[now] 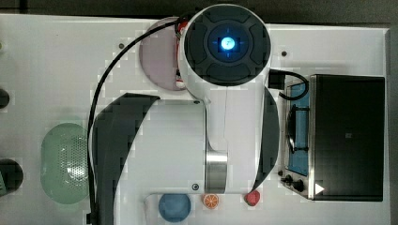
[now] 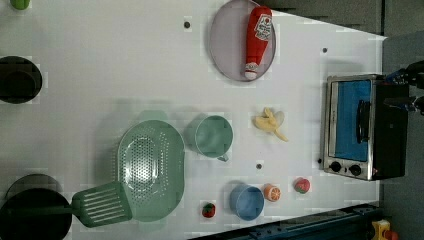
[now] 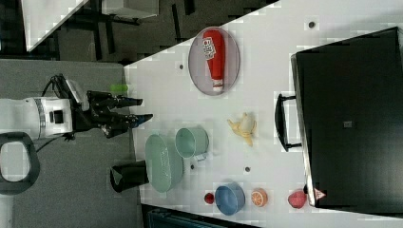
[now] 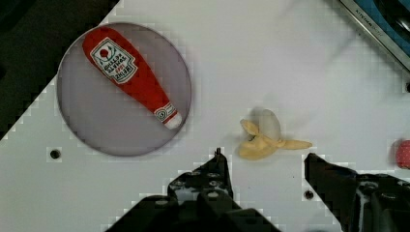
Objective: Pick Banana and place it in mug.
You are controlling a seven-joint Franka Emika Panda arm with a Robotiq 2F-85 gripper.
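- Top view: the robot arm covers the middle of the white table. At the top view's left lies a pale green strainer basket; a toaster oven stands at the top view's right. Along the lower edge sit a blue cup, an orange slice and a small red fruit.
- Left view: the banana lies on the bare table, between the mug and the toaster oven, apart from both. The mug stands upright just beside the strainer basket. A ketchup bottle lies on a round grey plate. A green spatula overlaps the basket's edge.
- Right view: the gripper is high above the table's left edge, well apart from the banana, its fingers parted and holding nothing.
- Wrist view: the two dark fingers stand spread with nothing between them; the banana lies on the table past their tips, untouched, beside the plate with the ketchup bottle.
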